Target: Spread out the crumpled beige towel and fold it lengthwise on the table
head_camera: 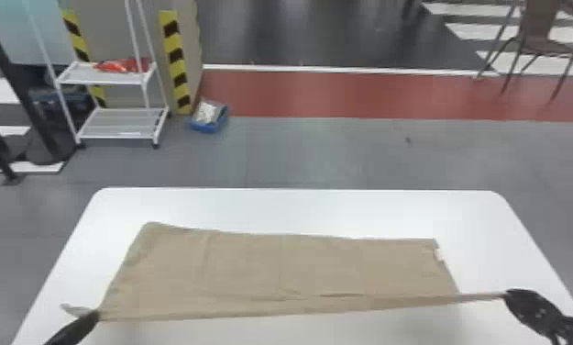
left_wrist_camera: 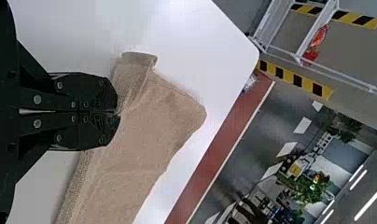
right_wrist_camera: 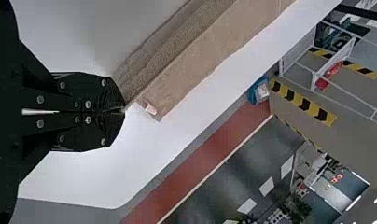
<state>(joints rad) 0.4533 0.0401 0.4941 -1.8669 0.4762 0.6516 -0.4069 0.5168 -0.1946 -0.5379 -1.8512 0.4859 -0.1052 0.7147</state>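
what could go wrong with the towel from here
The right end effector pinches only a narrow tip of the towel, so it might slip out. The near edge looks taut between both grips; more outward pull could drag the cloth askew. A flap sticks out past the left end effector, so that end may fold unevenly.

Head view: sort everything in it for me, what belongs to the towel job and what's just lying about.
Job:
- beige towel
- white table
- left gripper
- right gripper

Lying about:
- white rack
- red item on its top shelf
- blue container
- chair
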